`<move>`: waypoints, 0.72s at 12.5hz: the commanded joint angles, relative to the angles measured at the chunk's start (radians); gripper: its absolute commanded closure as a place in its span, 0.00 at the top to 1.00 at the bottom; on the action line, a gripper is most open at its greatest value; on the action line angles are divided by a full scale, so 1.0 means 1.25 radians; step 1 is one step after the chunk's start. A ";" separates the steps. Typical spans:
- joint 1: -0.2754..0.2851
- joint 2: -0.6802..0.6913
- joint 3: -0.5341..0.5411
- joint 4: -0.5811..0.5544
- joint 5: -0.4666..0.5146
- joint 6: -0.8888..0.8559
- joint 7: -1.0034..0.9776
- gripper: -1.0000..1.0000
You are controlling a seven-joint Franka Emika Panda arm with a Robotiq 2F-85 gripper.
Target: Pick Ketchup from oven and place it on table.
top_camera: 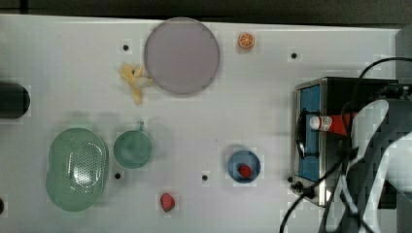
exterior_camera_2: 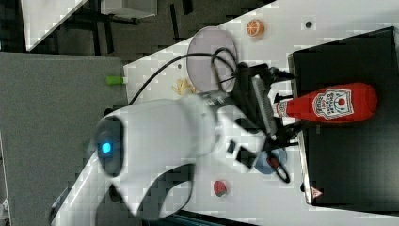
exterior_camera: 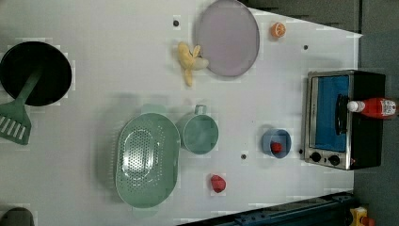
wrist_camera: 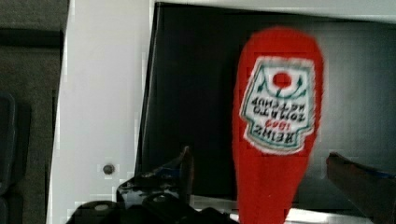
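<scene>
Ketchup (exterior_camera_2: 336, 103) lying on its side atop the black oven (exterior_camera_2: 348, 165), white cap toward the door side, at the top view's right end of the white bench (top_camera: 252, 97). End effector (wrist_camera: 261, 175) wide open, fingers (wrist_camera: 187, 168) either side of the bottle's neck, gripping nothing. Blue bowl (top_camera: 244, 166) with a red fruit near the oven door

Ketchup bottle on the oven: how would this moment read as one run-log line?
phase: reaching | gripper: open, fingers either side of red squeeze ketchup bottle, not gripping | bottle: lying on top of black toaster oven | white table: awaiting bottle
</scene>
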 commanded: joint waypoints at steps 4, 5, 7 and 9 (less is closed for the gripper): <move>-0.043 0.109 -0.011 0.012 0.075 0.030 0.030 1.00; -0.044 0.120 -0.011 0.012 0.075 0.051 0.030 1.00; -0.047 0.137 -0.010 0.008 0.080 0.058 0.030 1.00; -0.048 0.146 -0.010 0.006 0.090 0.074 0.030 0.85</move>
